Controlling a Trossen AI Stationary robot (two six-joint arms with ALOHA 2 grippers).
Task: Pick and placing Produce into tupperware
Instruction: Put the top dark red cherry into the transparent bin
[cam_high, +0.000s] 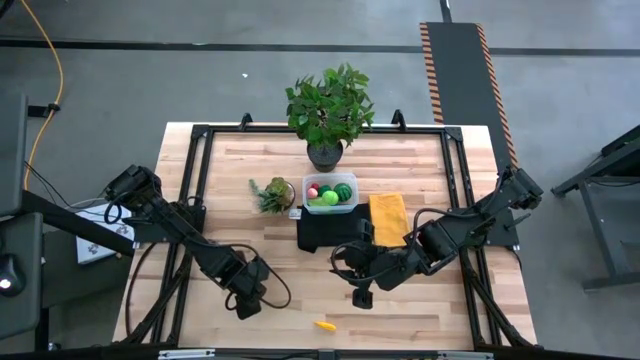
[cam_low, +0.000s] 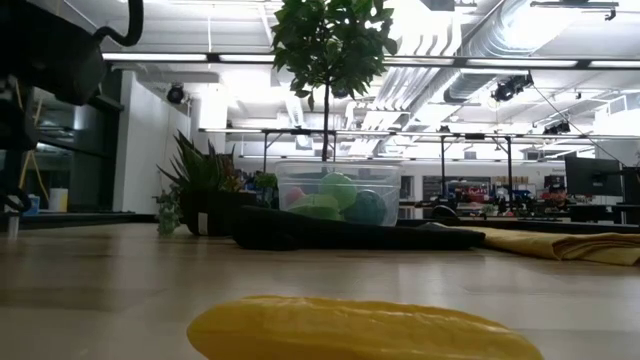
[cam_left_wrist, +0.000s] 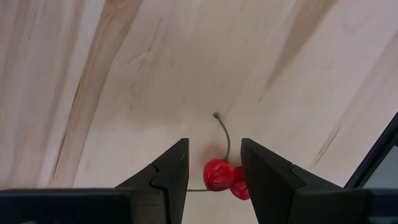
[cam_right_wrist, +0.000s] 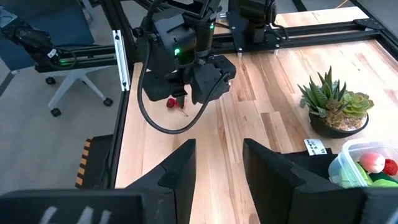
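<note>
My left gripper (cam_left_wrist: 214, 171) is open and points down at the near-left of the table (cam_high: 245, 298). A pair of red cherries (cam_left_wrist: 219, 175) lies on the wood between its fingers, with the stem (cam_left_wrist: 226, 134) pointing away. The right wrist view shows them under that gripper too (cam_right_wrist: 172, 102). My right gripper (cam_right_wrist: 217, 165) is open and empty, hovering near the table's middle (cam_high: 360, 297). The clear tupperware (cam_high: 331, 193) sits on a black cloth (cam_high: 322, 235). It holds green balls and red pieces (cam_low: 338, 195). A yellow piece (cam_high: 325, 325) lies near the near edge (cam_low: 360, 330). My left gripper comes from above with one finger on each side of the cherries. The left finger (cam_left_wrist: 171, 174) stands clear of them. The other finger (cam_left_wrist: 261, 177) hides part of the second cherry (cam_left_wrist: 238, 186), and I cannot tell whether it touches it.
A small spiky plant in a round pot (cam_high: 272, 193) stands left of the tupperware. A big leafy potted plant (cam_high: 328, 105) stands behind it at the far edge. A yellow cloth (cam_high: 388, 218) lies to its right. Bare wood stretches along the near edge.
</note>
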